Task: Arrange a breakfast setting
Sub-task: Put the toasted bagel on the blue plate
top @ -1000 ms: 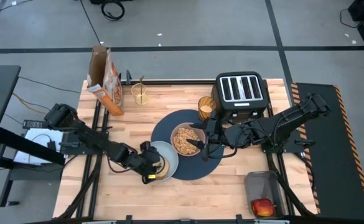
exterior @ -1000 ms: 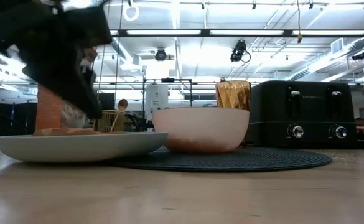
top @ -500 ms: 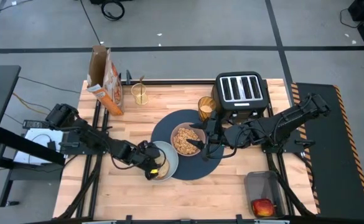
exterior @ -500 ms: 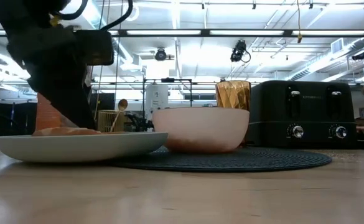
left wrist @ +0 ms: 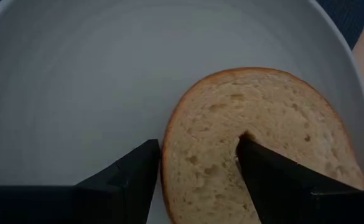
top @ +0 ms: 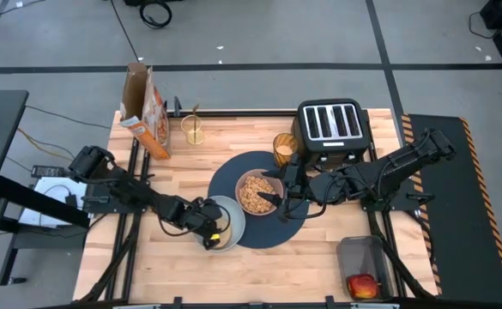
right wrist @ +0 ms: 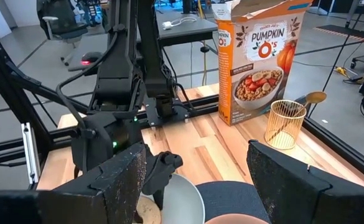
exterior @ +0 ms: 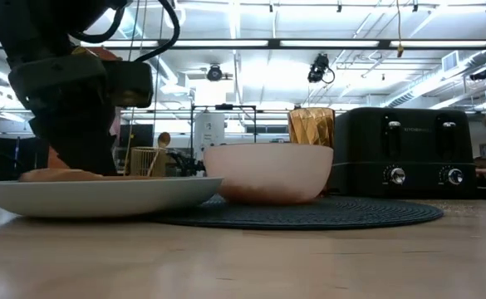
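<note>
A bagel half [left wrist: 231, 118], cut face up, lies on the pale-blue plate [top: 236, 215] at the left edge of the dark-blue mat [top: 229, 180]. My left gripper [left wrist: 197, 146] is down on the plate, shut on the bagel. The pink bowl [top: 255, 193] of cereal stands on the mat. My right gripper [top: 283, 196] is open beside the bowl's right rim. The amber tumbler [top: 283, 148] stands at the mat's far edge. The gold spoon [right wrist: 315, 98] stands in the small gold wire cup at the far left. The red apple [top: 362, 284] lies in a container. My left gripper pinches the bagel's ring [left wrist: 200, 155] with one finger [left wrist: 269, 174] in the centre hole and the other [left wrist: 129, 177] at the outer crust. The fingers come from above, slanting from the table's left. The bagel lies flat on the plate [left wrist: 76, 81].
The black toaster [top: 332, 124] stands at the far right, behind the tumbler. The cereal box [top: 143, 112] stands at the far left, beside the wire cup. The clear container [top: 364, 266] with the apple sits at the near right edge.
My left gripper has come lower over the plate and turned more upright. The bagel has shifted a little toward the table's left edge on the plate.
</note>
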Motion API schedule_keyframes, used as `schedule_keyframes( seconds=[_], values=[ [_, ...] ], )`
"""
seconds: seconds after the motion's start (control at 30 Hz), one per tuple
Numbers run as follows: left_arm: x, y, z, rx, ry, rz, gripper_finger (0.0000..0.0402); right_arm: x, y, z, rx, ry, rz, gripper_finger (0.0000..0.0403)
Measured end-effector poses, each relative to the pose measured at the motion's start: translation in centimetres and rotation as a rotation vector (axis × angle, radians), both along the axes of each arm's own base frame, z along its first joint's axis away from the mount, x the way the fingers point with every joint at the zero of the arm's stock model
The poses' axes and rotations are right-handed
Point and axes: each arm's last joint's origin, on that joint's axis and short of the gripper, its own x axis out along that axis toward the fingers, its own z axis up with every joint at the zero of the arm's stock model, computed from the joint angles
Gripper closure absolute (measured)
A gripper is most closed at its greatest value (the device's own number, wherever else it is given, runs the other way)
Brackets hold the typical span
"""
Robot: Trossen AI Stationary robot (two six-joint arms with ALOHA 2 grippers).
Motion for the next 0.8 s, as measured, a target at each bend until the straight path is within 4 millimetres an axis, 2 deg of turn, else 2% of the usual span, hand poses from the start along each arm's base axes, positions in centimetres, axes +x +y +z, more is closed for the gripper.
schedule_keyframes(
  seconds=[0.13,0.33,0.43,0.63,0.8],
  values=[
    [-0.1,0.0,0.0,-0.011,0.005,0.009,0.0192,0.0,0.0,0.0,0.000,0.000,0.000,0.0119],
    [0.0,0.0,0.1,-0.054,0.010,0.044,0.0265,0.0,0.0,0.0,0.000,-0.001,0.000,0.0119],
    [0.2,-0.1,0.9,-0.064,0.009,0.052,0.0288,0.0,0.0,0.0,0.001,-0.004,0.000,0.0119],
    [0.3,1.6,2.8,-0.032,0.031,0.106,0.0298,0.0,0.0,0.0,0.004,-0.002,-0.001,0.0119],
    [0.2,3.0,2.6,-0.029,0.091,0.154,0.0299,0.0,0.0,0.0,0.003,0.002,-0.001,0.0119]
  ],
)
